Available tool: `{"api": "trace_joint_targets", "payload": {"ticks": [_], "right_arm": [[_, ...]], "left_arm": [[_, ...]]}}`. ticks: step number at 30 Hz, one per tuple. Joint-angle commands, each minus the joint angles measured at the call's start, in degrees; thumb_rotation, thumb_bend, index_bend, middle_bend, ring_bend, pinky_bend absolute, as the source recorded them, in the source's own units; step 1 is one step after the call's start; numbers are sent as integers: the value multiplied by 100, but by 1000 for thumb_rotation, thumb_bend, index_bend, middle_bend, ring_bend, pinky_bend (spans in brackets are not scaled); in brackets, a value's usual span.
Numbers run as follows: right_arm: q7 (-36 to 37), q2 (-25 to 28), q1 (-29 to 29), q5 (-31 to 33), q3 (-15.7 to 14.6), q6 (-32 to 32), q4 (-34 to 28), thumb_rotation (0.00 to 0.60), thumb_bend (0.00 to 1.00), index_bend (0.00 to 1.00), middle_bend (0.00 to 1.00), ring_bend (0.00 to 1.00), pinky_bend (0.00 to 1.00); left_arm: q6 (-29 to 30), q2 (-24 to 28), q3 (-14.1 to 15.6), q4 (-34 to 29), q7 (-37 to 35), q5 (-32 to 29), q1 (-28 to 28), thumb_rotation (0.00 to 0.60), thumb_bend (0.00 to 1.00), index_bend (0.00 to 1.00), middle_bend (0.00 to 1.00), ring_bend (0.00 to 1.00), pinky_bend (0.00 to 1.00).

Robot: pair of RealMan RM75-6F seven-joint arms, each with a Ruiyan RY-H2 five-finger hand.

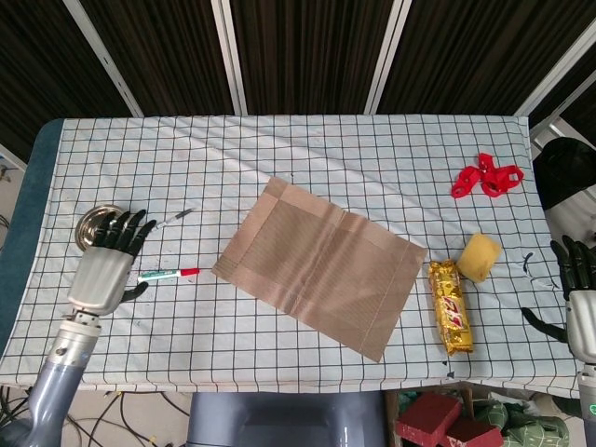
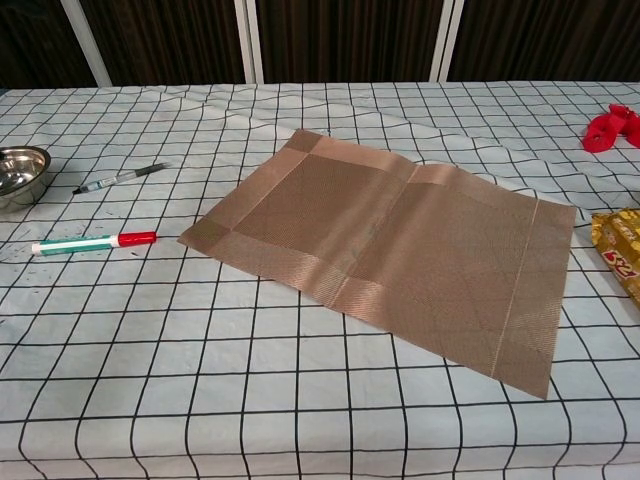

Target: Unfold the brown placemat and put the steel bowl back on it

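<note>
Near the worktop's left edge sits the steel bowl (image 1: 100,223), partly under the left hand (image 1: 104,265), whose fingers are spread and empty. It looks light, rigid and slick, so the rim seems the best hold. The brown placemat (image 1: 321,265) lies flat mid-worktop; the right hand (image 1: 582,303) hangs open off the right edge.

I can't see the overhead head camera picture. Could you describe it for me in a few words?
A brown placemat lies unfolded at the middle of a checked table. The robot's left hand hovers, fingers apart, over a steel bowl near the left edge. Its right hand hangs off the right edge.
</note>
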Motion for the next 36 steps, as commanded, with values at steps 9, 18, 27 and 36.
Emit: {"api": "trace_joint_targets", "payload": {"ticks": [9,18,27,36], "right_arm": [[224,-62,56,9,124,-327,106,600,87,0,0,0,174],[228,-92,57,-68,122,-483,87,600,92,0,0,0,174],[322,-76,40,-71,160,-565,54,600,101,0,0,0,174],[340,-74,22,-90,189,-617,30,600,110,0,0,0,174]], "left_arm": [[-896,-1311,-225,1024,1691,-1592,-1269,600,95,132,52,0,10],[-852,-1741,-153,1666,1939,-2072,-1596,600,109,151,57,0,11],[-857,-1993,-41,2049,2041,-2341,-1793,600,115,168,68,0,11],[-909,-2413,27,2594,2027,-2480,-2040,600,118,171,81,0,13]]}}
